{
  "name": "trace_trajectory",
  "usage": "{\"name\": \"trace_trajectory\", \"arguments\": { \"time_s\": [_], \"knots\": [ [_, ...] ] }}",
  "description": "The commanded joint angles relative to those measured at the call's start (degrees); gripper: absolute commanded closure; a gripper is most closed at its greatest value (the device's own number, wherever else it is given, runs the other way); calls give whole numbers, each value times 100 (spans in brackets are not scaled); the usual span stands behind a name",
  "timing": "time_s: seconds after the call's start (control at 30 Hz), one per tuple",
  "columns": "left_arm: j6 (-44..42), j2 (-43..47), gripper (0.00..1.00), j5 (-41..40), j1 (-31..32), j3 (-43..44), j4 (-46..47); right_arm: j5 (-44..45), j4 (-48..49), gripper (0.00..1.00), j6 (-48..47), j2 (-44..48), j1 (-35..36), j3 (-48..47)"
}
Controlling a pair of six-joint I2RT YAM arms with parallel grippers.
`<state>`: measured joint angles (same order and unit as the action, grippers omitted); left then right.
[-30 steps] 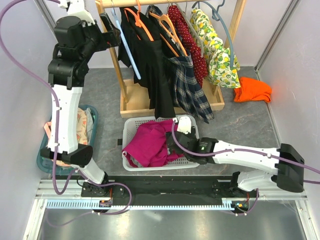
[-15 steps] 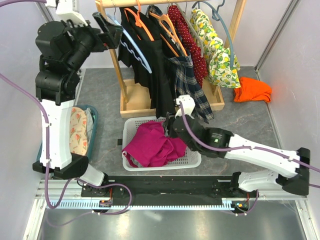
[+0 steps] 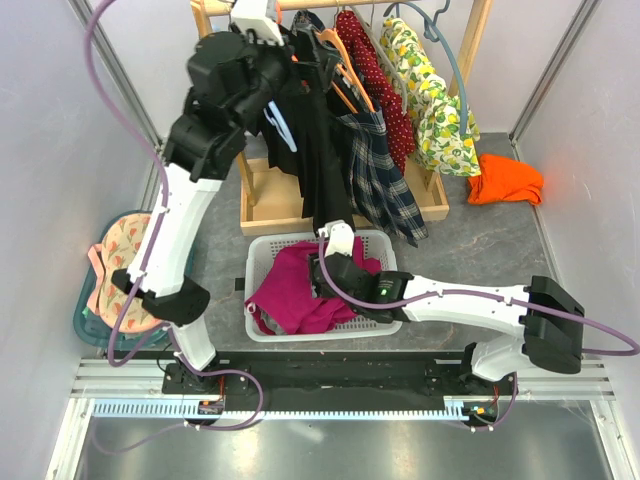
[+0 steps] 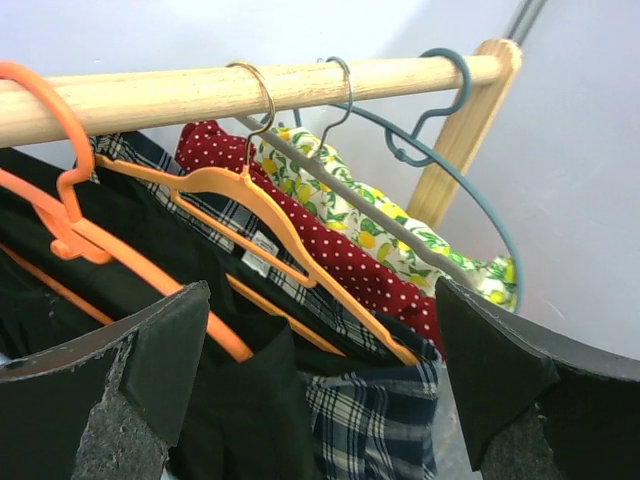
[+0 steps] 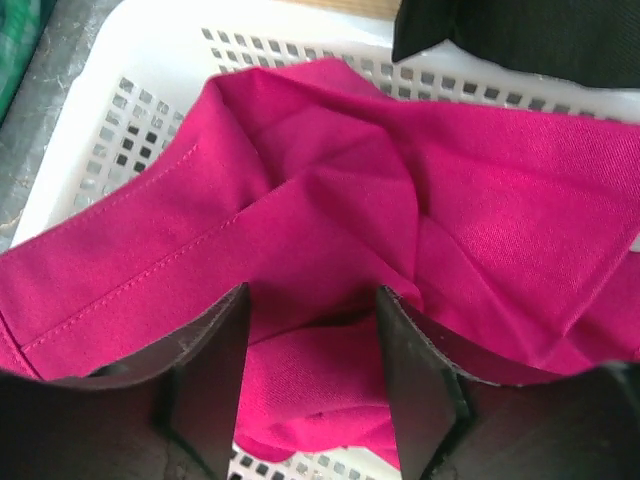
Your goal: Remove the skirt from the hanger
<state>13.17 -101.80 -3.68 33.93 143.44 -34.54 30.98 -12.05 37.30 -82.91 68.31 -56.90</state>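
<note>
The left gripper (image 4: 320, 375) has swung up under the wooden rail (image 4: 250, 90), jaws wide and empty. It now faces the hanger (image 4: 240, 195), where the skirt (image 4: 375, 425) hangs untouched, so removal can begin. Far below the rail, the right gripper (image 5: 310, 370) is half open over the magenta garment (image 5: 480, 230), its jaws opening.

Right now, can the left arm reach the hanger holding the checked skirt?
Probably yes. The left gripper is open, up at the rail, with the hanger straight ahead between its fingers. The black garment hangs lower and leaves its top bare.
</note>
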Motion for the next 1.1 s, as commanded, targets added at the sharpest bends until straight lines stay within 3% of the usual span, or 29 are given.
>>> {"name": "trace_trajectory", "arguments": {
  "time_s": [0.0,0.4,0.67,1.07],
  "knots": [
    [-630,-208,0,-1027,298,176,659,-75,423,37,146,399,15,180],
    [-1255,-393,1,-2557,465,-175,1011,-207,564,36,251,627,33,619],
    [-1211,-499,1,-2672,395,-606,897,-189,529,36,269,943,33,830],
    [-1106,-630,17,-2471,-132,-949,739,-84,379,36,278,1243,33,953]
  ]
}}
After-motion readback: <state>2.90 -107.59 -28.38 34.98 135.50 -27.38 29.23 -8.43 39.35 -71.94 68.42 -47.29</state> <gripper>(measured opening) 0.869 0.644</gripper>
